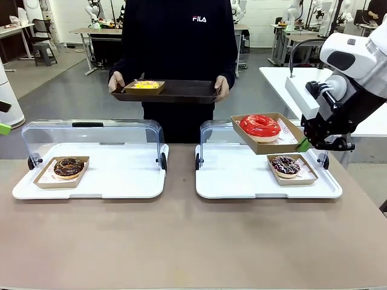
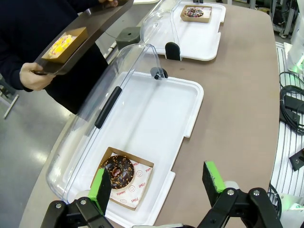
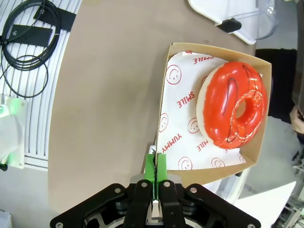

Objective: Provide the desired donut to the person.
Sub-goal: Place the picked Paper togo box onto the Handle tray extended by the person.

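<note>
One box (image 3: 218, 53): clamped by its wall in right gripper (image 3: 156, 162).
Donut (image 3: 232, 104): in box, ahead of that gripper; judged light, soft, glaze smearable.
Card wall (image 3: 159, 118): likely floppy; best kept level.
Left gripper (image 2: 159, 183): spread, empty.

our right gripper (image 1: 305, 144) pinches the red donut (image 1: 260, 126)'s paper tray (image 1: 245, 138) above the white tray (image 1: 242, 179); the person (image 1: 178, 42) holds a dark tray (image 1: 184, 91).
</note>
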`<state>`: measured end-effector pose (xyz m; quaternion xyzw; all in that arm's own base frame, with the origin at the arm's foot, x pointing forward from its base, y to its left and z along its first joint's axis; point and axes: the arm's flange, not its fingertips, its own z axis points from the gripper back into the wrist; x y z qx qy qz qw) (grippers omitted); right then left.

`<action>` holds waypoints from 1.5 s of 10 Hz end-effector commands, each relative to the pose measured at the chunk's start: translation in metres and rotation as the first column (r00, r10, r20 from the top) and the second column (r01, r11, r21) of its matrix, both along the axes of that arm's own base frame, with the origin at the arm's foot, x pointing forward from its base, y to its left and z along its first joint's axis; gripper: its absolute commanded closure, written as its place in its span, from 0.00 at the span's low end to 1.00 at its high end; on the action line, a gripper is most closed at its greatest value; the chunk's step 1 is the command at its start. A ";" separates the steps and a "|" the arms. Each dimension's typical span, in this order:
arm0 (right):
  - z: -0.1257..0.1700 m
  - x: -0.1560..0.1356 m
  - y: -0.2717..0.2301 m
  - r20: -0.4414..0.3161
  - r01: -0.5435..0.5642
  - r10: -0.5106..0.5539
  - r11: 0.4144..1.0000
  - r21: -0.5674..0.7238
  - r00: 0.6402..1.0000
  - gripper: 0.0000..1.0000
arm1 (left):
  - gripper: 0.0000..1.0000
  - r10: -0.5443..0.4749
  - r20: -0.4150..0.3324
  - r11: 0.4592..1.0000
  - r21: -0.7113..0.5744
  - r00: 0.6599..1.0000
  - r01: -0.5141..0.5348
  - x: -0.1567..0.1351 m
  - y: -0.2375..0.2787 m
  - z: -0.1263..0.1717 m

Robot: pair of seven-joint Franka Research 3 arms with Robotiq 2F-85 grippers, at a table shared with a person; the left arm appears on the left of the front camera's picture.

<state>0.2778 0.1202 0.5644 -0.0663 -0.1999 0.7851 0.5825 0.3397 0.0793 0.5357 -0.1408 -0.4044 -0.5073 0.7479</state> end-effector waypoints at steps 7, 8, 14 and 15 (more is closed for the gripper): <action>-0.004 -0.001 0.000 0.003 0.004 -0.004 1.000 -0.006 1.000 1.00 | 0.00 0.004 -0.002 1.000 -0.007 1.000 -0.004 -0.001 0.001 0.001; -0.004 -0.001 0.000 0.003 0.004 -0.004 1.000 -0.006 1.000 1.00 | 0.00 0.004 -0.002 1.000 -0.007 1.000 -0.004 -0.001 0.001 0.001; -0.004 -0.001 0.000 0.003 0.004 -0.004 1.000 -0.006 1.000 1.00 | 0.00 0.004 -0.002 1.000 -0.007 1.000 -0.004 -0.001 0.001 0.001; -0.004 -0.001 0.000 0.003 0.004 -0.004 1.000 -0.006 1.000 1.00 | 0.00 0.004 -0.002 1.000 -0.007 1.000 -0.004 -0.001 0.001 0.001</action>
